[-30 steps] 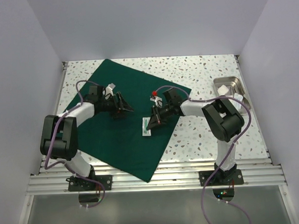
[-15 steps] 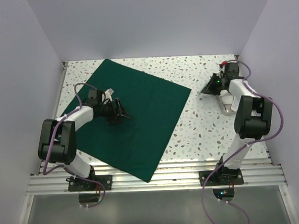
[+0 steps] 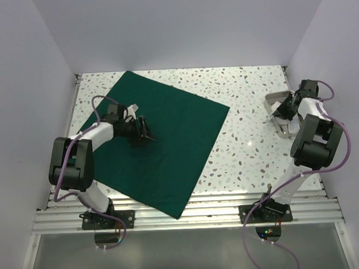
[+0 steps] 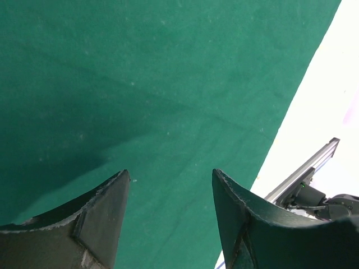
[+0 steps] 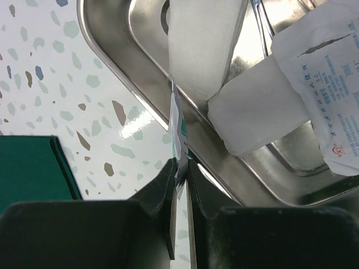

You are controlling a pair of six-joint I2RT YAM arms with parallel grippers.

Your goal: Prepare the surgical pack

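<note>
- Carried the right gripper (image 3: pixel 284 109) in the last second from above the surgical pack (image 3: pixel 168 141) out to the steel tray (image 3: pixel 272 97) at the table's right side. Took along the thin packet (image 5: pixel 175 126) that lay on the cloth back then.
- Pinched narrow on that packet's lower edge, holding it upright and edge-on to the wrist camera, over the tray's rim. Probably held so in order to drop it in beside the white pouches (image 5: pixel 320 84) lying in the tray.
- Hardly shifted on the other side: left gripper (image 4: pixel 168 179) low over the middle of the cloth, fingers well apart with nothing between them. Perhaps kept there ready to pin or pick up the fabric.
- Spread flat as a broad green sheet across the left half of the table (image 3: pixel 251 149), set askew, near corner reaching onto the rail. No fold begun.
- Judged early: loose packet off the cloth, folding yet to start.
</note>
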